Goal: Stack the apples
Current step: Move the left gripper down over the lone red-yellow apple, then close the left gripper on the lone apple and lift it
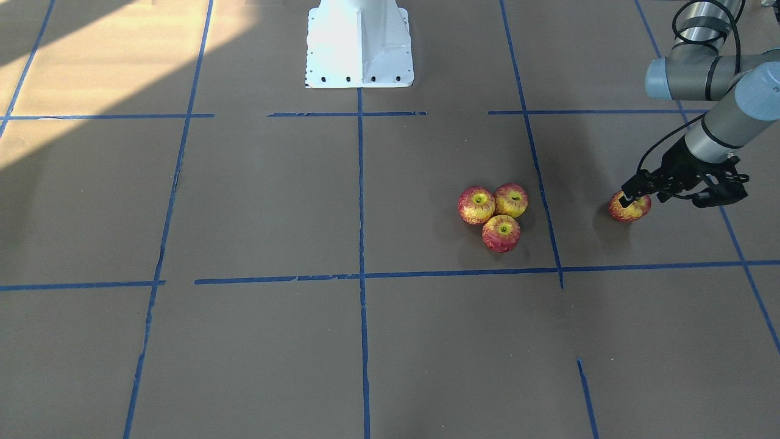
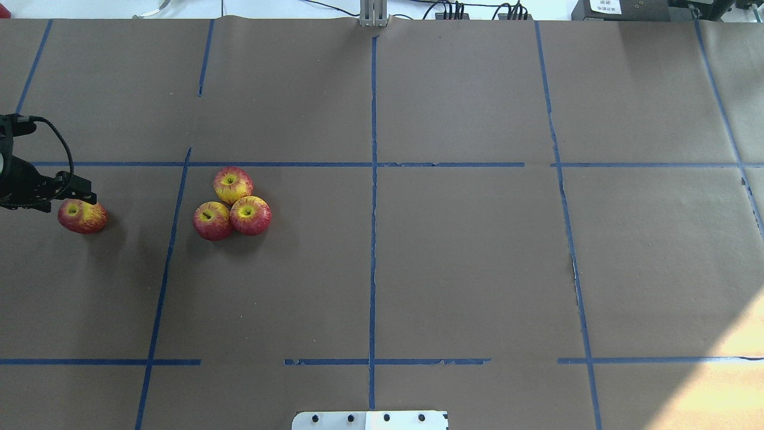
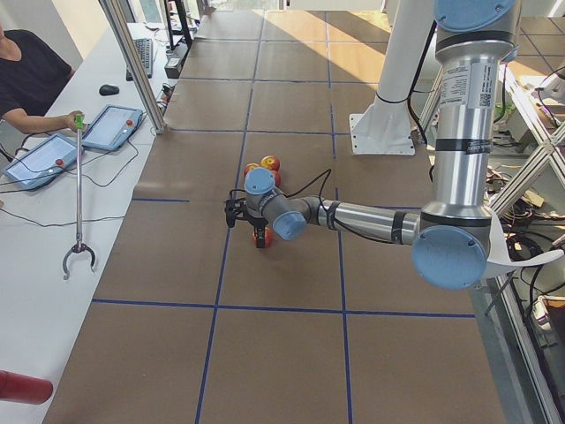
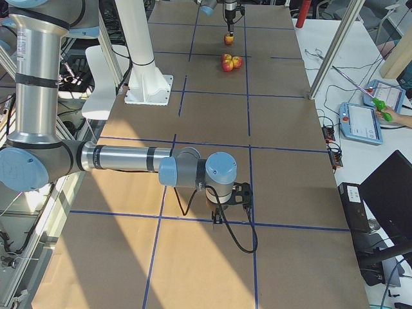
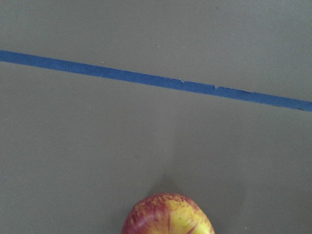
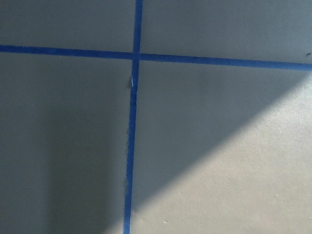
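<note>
The black left fingers (image 1: 627, 195) were at the lone glossy red-and-yellow apple (image 1: 631, 209), far left on the brown worktop (image 1: 426, 341) (clamped or not, I could not tell). This seemed the pickup step; next would be a gentle placement atop the three clustered apples (image 1: 495, 210).

Three apples (image 2: 233, 206) sit close together on the left half of the table (image 2: 477, 269), about midway between the robot's edge and the far edge. They touch each other. One is on the far side, and two are side by side nearer the robot. A fourth apple (image 2: 83, 217) sits alone, closer to the left edge and well apart from the three. The left gripper (image 2: 79, 196) is at the top of it. The right gripper (image 4: 220, 217) is well above the table near the right end, far from every apple. The robot base (image 2: 370, 420) stands at the middle of the robot's edge.
</note>
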